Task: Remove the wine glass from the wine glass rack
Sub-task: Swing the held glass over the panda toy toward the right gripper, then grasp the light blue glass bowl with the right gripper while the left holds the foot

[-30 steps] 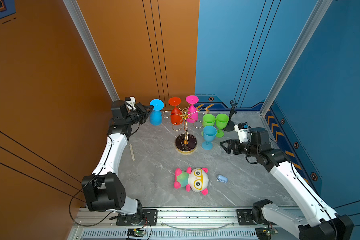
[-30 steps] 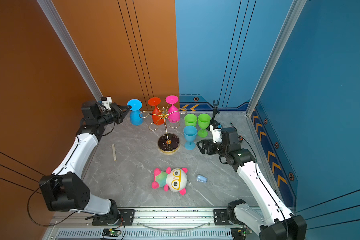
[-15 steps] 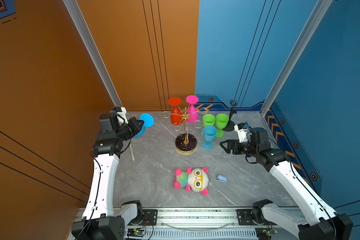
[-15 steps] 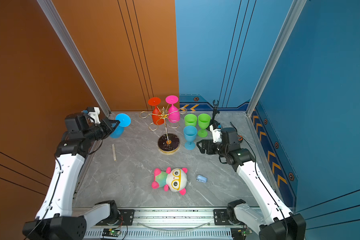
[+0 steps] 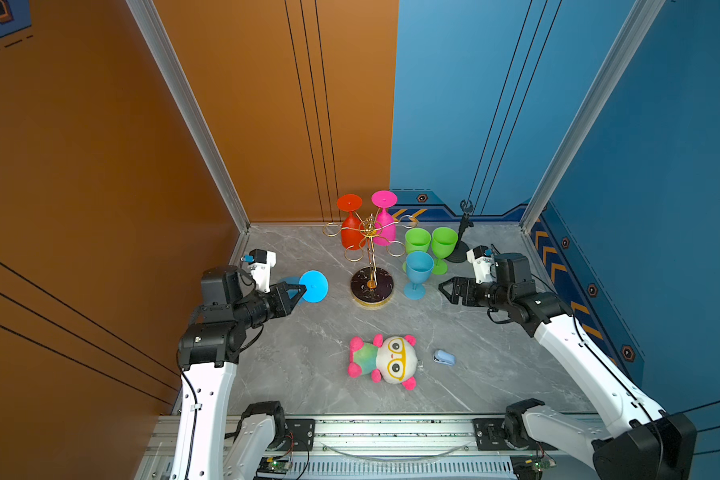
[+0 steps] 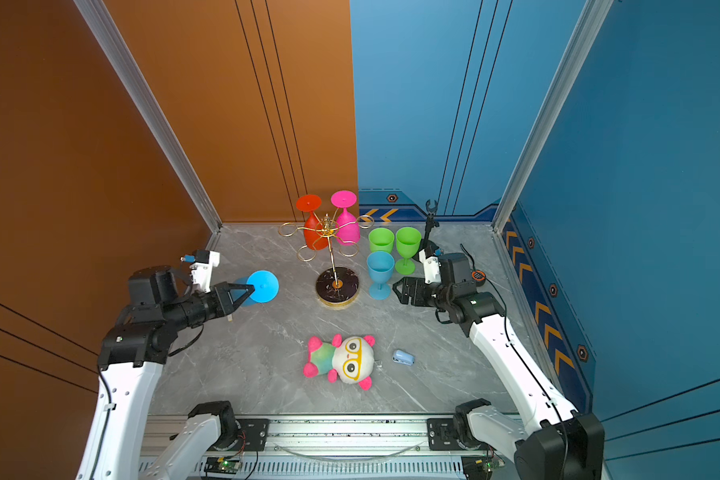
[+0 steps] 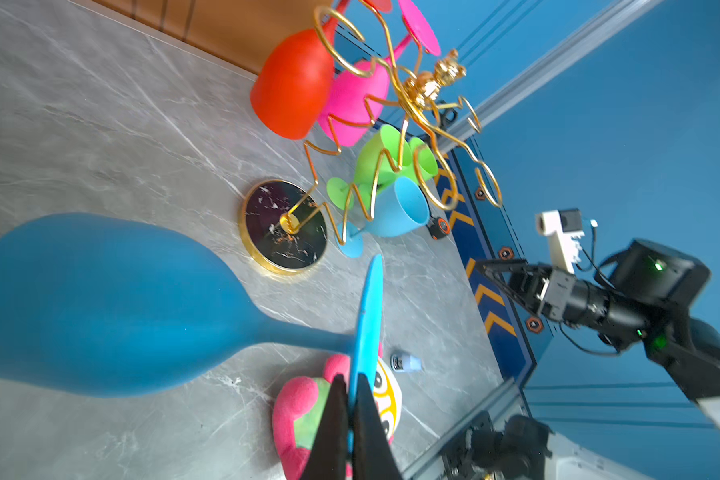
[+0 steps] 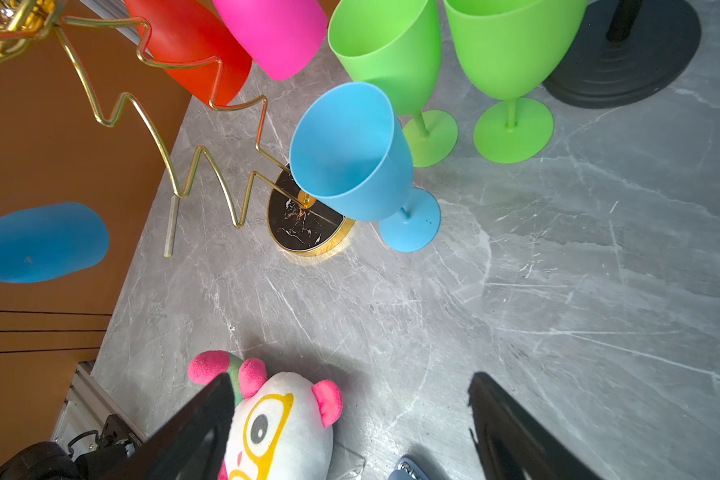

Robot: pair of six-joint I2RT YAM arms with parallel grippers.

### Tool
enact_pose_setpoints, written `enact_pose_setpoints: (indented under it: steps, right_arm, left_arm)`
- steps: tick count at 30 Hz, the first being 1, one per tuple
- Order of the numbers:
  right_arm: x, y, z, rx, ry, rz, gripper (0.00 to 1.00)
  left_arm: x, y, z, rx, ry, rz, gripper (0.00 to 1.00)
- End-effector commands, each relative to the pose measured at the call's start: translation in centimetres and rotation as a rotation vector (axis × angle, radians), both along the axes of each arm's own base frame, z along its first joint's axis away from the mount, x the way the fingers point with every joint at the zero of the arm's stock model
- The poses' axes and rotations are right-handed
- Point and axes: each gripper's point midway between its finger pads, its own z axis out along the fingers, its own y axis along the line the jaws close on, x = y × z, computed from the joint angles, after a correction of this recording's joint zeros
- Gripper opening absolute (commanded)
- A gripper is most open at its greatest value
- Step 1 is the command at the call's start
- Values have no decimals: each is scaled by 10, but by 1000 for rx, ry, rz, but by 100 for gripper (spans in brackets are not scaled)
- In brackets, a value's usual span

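Note:
The gold wire wine glass rack (image 5: 370,249) stands on its round black base (image 6: 336,286) at the back middle, with a red glass (image 5: 351,233) and a pink glass (image 5: 385,229) hanging upside down on it. A blue wine glass (image 7: 100,303) hangs in the air to the left of the rack, apart from its arms. My left gripper (image 5: 302,287) is shut on the edge of that glass's round foot (image 6: 263,286), and its fingertips (image 7: 341,388) pinch the disc. My right gripper (image 5: 443,289) stands open to the right of the rack, with nothing between its fingers (image 8: 481,388).
Two green glasses (image 5: 417,241) (image 5: 444,242) and a light blue glass (image 5: 418,268) stand upright right of the rack. A small black stand (image 5: 460,249) is behind them. A plush toy (image 5: 385,361) and a small blue object (image 5: 444,357) lie near the front.
My left arm has drawn the blue wine glass away from the rack, toward the front, tipping it sideways. The right arm has stayed still.

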Motion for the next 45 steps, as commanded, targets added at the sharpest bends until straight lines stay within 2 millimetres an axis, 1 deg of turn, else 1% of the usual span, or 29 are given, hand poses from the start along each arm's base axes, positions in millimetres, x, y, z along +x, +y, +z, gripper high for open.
enact_pose_setpoints:
  steps: [1,3,8,11,14,16,18,23,26,30,35,36,38,43,45]
  right_arm:
    - [6,-1,10,16,6,-22,89]
    - [7,1,9,21,17,-19,89]
    - [9,5,8,37,34,-10,89]
    - [9,9,7,54,50,7,89]
    - [9,14,4,64,73,24,89]
    - [9,18,3,67,82,37,89]
    - [8,21,1,75,99,53,89]
    - [4,31,-1,80,124,93,89]
    - [2,36,-1,80,130,116,89]
    - [-2,42,2,85,139,150,88]
    - [-3,48,10,95,136,179,88]
    - [-3,49,11,99,135,180,88]
    - [-3,51,15,105,130,190,88]
    - [-1,52,27,113,111,195,88]
    - [0,53,33,121,101,197,88]
  left_arm:
    - [-22,-30,-1,-48,-4,-184,0]
    - [-32,-45,-1,-43,-9,-263,0]
    - [-65,-86,2,-1,-47,-481,0]
    - [-76,-103,-1,51,-66,-557,0]
    - [-80,-117,-9,128,-87,-606,0]
    - [-75,-124,-15,201,-106,-601,0]
    - [-76,-135,-19,267,-147,-637,0]
    - [-87,-165,-23,433,-336,-771,0]
    - [-87,-177,-25,505,-443,-805,0]
    - [-84,-185,-32,596,-568,-828,0]
    - [-90,-188,-42,730,-753,-887,0]
    - [-91,-186,-52,768,-775,-904,0]
    - [-93,-184,-63,853,-836,-929,0]
    - [-90,-176,-85,1088,-945,-957,0]
    - [-89,-175,-91,1147,-969,-967,0]
